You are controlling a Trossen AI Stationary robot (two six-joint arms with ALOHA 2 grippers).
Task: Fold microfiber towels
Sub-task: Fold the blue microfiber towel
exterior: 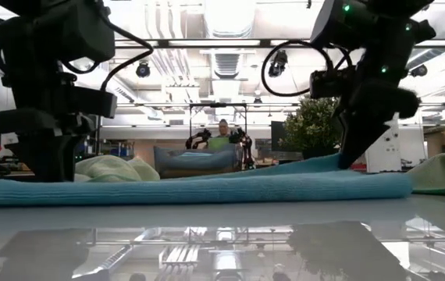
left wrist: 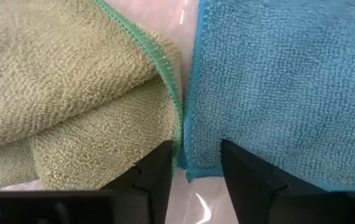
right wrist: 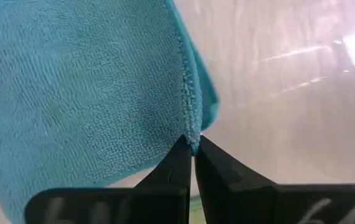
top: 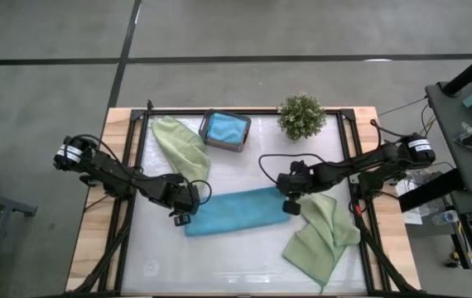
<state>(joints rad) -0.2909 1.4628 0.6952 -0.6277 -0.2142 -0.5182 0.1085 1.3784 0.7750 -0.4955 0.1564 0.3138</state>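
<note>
1. Pinching jaws: the right gripper [right wrist: 194, 151] nips one end edge of the folded teal-blue towel [top: 236, 210]; the left gripper [left wrist: 195, 163], jaws spread, straddles its opposite edge.
2. Risk: the sage green towel [left wrist: 71, 93] touches that edge, so closing could snag it too.

No readable text, label, brand, number or sign in any view

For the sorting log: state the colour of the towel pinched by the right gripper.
Teal-blue towel, pinched at its edge by the right gripper; the right wrist view shows it best.
</note>
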